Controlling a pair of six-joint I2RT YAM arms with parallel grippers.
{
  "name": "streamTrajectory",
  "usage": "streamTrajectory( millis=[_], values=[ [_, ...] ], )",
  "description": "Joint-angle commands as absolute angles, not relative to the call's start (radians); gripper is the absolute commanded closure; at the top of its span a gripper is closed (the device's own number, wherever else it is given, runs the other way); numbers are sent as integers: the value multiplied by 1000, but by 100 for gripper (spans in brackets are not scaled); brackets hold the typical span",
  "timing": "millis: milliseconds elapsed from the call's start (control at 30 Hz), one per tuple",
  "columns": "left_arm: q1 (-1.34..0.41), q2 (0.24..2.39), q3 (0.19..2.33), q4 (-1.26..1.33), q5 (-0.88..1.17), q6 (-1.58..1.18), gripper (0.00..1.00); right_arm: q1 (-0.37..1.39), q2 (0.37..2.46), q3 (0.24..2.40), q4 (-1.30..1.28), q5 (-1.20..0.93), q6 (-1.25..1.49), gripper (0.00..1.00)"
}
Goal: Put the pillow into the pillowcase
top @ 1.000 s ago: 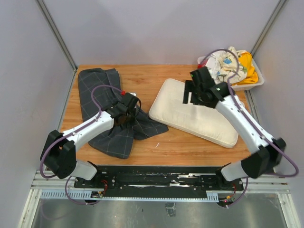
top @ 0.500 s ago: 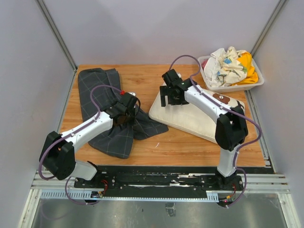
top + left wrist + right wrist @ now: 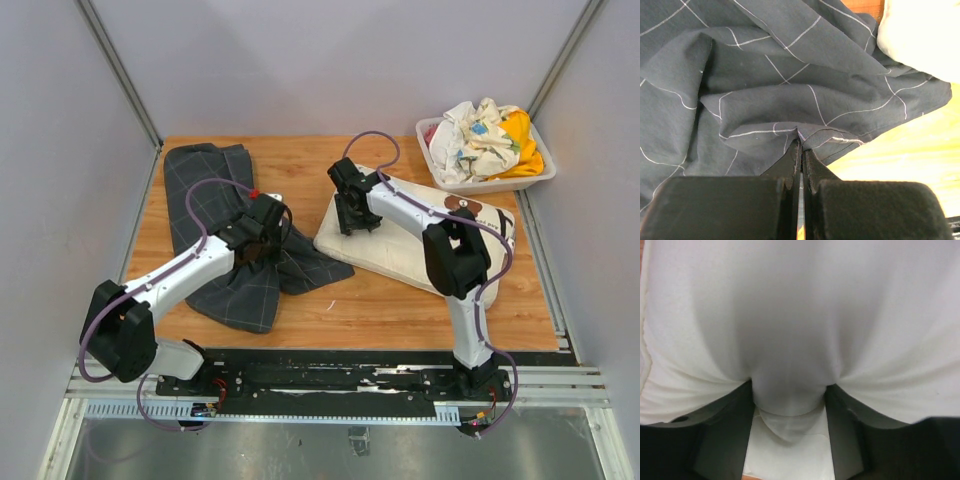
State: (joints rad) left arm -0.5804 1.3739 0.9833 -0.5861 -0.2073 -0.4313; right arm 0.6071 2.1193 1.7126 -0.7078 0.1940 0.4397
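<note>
Left wrist view, bottom centre: your left gripper (image 3: 800, 146) is pressed together on a fold of the pillowcase (image 3: 765, 75). The pillowcase lies crumpled at centre left of the table (image 3: 400, 312). Right wrist view: your right gripper (image 3: 788, 390) pinches a bulge of the pillow (image 3: 388, 258), which lies at centre right, just beside the pillowcase.

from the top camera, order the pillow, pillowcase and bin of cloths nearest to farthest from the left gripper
1. pillowcase: on the table's left side, pinched in the shut left gripper.
2. pillow: mid-table, just to that gripper's right.
3. bin of cloths: far right corner, beyond the pillow.
</note>
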Motion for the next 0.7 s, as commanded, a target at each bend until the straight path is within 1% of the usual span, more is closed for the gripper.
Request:
streamTrajectory(
  millis=[0, 33, 167, 300, 500, 667],
  values=[
    [-574, 1346, 976, -594, -206, -423, 100, 624, 2242, 1631, -646, 135, 450, 57],
    [-574, 1348, 977, -594, -206, -425, 100, 622, 2242, 1625, -646, 136, 451, 64],
    [-574, 1348, 980, -594, -203, -427, 100, 613, 2215, 1579, -637, 142, 453, 98],
    [-572, 1353, 984, -593, -202, -427, 100, 611, 2112, 1516, -642, 181, 449, 99],
    [-566, 1368, 996, -583, -198, -424, 100, 610, 1779, 1421, -697, 286, 369, 99],
    [-556, 1400, 1031, -571, -181, -417, 100, 615, 1533, 1375, -762, 181, 276, 99]
  ],
)
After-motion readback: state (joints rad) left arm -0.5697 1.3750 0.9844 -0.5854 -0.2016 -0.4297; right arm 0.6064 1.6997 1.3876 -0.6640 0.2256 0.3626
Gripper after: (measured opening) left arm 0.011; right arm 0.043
